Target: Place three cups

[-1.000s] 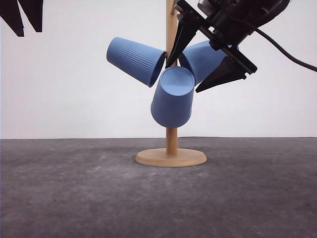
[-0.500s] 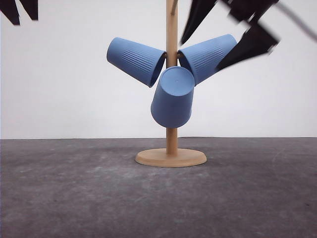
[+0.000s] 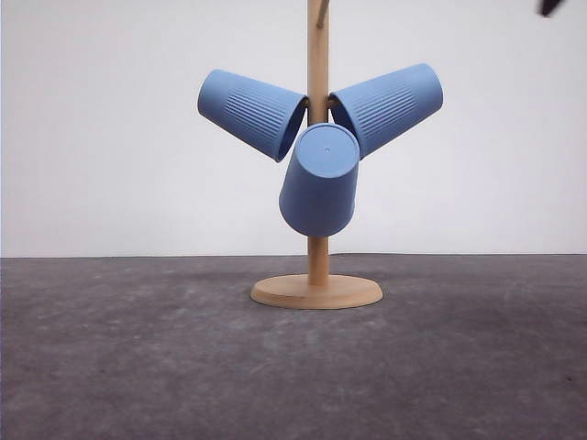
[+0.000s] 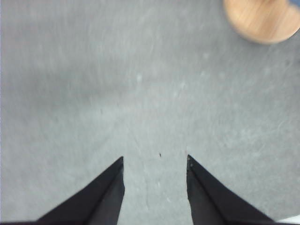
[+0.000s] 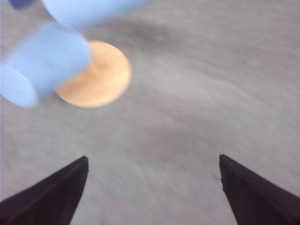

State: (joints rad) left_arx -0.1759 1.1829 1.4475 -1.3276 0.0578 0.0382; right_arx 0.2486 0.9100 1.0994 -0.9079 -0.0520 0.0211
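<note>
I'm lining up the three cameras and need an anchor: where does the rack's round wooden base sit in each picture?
Front view: the wooden base sits on the table just right of centre, below the three cups.
Left wrist view: it is cut off by the upper right corner, far from the open left pincer.
Right wrist view: upper left, partly behind a blurred cup.
Shared landmark: the grey table.

low level front view, both wrist views overhead, sharing wooden base [image 4: 262, 19]

Bright, even, soft light; crisp front view, slightly soft left wrist view, motion-smeared right wrist view.
</note>
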